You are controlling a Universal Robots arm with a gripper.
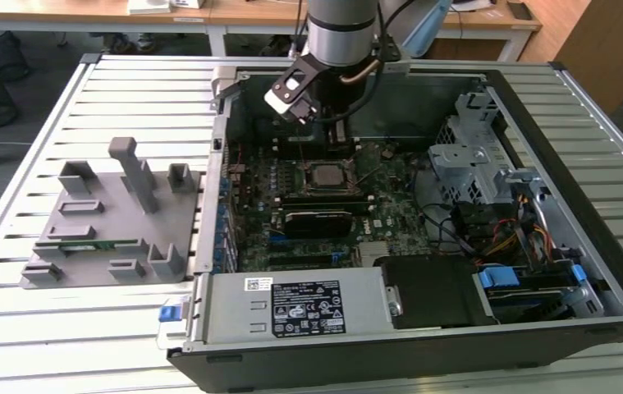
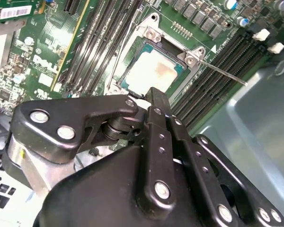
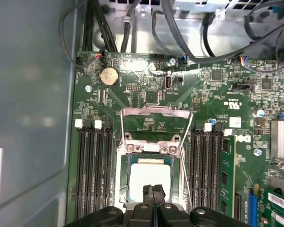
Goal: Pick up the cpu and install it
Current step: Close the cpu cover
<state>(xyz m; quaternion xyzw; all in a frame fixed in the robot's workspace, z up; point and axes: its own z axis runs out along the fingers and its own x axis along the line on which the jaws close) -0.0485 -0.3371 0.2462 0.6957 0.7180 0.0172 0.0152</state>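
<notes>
The cpu [image 3: 149, 174], a pale silver square chip, lies flat in the black socket on the motherboard [image 3: 146, 101] inside the open computer case. It also shows in the second wrist view [image 2: 150, 71] and in the exterior view [image 1: 322, 175]. The socket's metal load plate [image 3: 156, 113] stands folded open and its thin lever [image 2: 222, 72] sticks out to one side. My gripper [image 3: 153, 193] hangs just above the cpu's near edge, its two black fingers pressed together with nothing between them. The exterior view has the gripper [image 1: 331, 146] over the board's far half.
A grey fixture block [image 1: 114, 222] with a green memory stick [image 1: 87, 244] sits on the slatted table at the exterior view's left. Memory slots [image 3: 92, 165] flank the socket. Inside the case are the power supply [image 1: 289, 305], a drive cage [image 1: 475, 160] and cable bundles [image 1: 497, 238].
</notes>
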